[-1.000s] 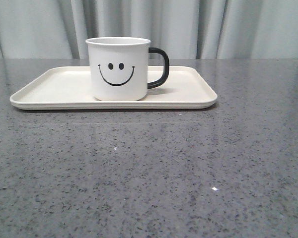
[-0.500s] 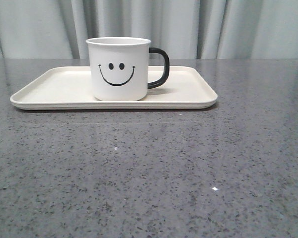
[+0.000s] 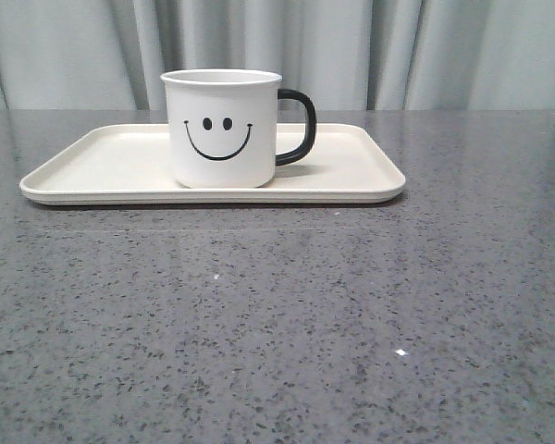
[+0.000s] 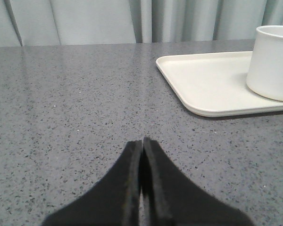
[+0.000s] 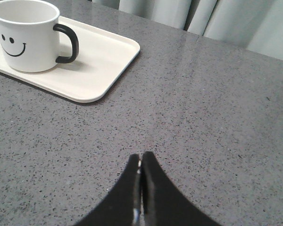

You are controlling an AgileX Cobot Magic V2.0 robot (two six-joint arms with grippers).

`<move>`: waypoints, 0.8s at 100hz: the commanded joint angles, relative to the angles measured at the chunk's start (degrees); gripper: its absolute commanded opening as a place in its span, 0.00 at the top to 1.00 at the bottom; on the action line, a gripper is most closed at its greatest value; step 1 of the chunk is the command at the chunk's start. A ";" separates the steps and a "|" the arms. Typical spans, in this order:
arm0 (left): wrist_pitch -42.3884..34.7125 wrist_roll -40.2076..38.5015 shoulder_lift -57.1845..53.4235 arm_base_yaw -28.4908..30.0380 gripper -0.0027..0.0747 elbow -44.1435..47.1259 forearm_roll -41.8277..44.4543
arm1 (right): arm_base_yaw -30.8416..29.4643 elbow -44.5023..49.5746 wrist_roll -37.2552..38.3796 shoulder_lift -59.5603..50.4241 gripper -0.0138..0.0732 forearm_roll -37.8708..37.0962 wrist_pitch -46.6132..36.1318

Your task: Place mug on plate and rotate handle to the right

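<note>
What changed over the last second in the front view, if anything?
Nothing visibly changed. The mug stands upright on the plate with its handle pointing right, as before. No arm shows in the front view.

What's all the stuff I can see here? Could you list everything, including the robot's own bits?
mug: one, white with a black smiley face, standing upright on the plate, about at its middle
handle: one, glossy black loop, on the mug's right side in the front view
plate: one, cream-white, flat and rectangular with a low rim, on the table toward the far edge
table: one, grey speckled stone top, under everything
curtain: pale grey-green folds, behind the table
left hand: one, black, fingers pressed together, over bare table left of the plate, holding nothing
right hand: one, black, fingers pressed together, over bare table right of the plate, holding nothing
</note>
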 commanded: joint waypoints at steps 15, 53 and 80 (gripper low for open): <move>-6.83 -0.31 -2.96 0.01 0.99 2.53 0.07 | -0.30 -1.54 0.27 0.41 0.92 -0.57 -4.54; -7.23 -0.31 -2.96 0.01 0.99 2.53 0.07 | -0.30 -1.54 0.27 0.41 0.92 -0.57 -4.48; -7.23 -0.31 -2.96 0.01 0.99 2.53 0.07 | -0.30 -1.54 0.27 0.41 0.92 -0.57 -4.48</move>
